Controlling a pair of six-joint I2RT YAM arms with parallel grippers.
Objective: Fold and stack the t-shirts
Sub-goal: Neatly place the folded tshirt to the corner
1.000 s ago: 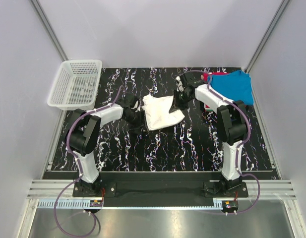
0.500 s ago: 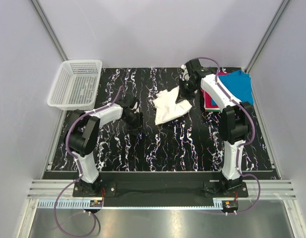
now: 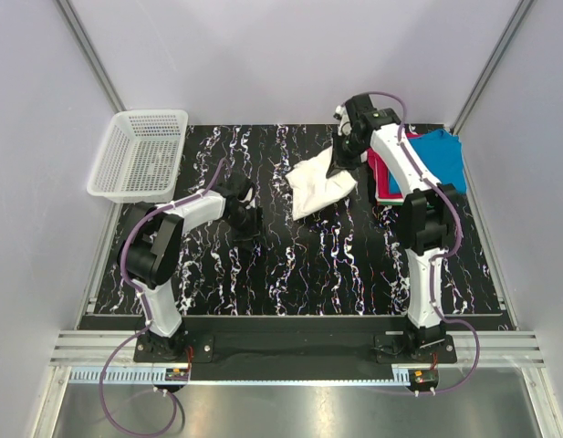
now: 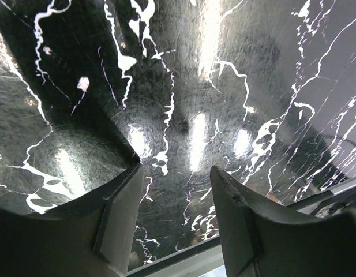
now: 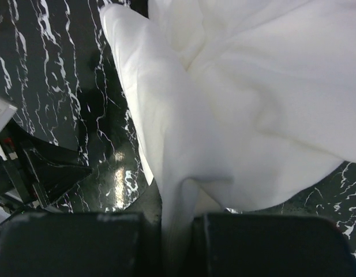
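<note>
Our right fingers [image 5: 270, 245] are pressed tight on a small pinch of the white soft cloth t-shirt [image 3: 317, 182]. The shirt hangs from them at the far side of the black counter with white marble lines [image 3: 290, 265]. Most of it is up in the air. We cannot tell if its low corner touches the counter. It is just beside the blue cloth t-shirt [image 3: 438, 157] and the red cloth t-shirt [image 3: 383, 180], which lie together at the far right.

Our left fingers [image 4: 241, 231] are spread apart and hold nothing. They hang low over bare counter, well apart from the white shirt.

What could go wrong? We hold the shirt at only one spot, and it is floppy. It could slip out and drop in a heap. It hangs bunched up, so its fold could fall open. If we put it down on the pile like this, it may land crooked, or half off the blue shirt. The hanging end could also drag over the red shirt and pull it out of place. Our left fingers are too far away to catch or smooth anything. The white plastic mesh basket [image 3: 140, 155] sits far to the left, out of the way.
</note>
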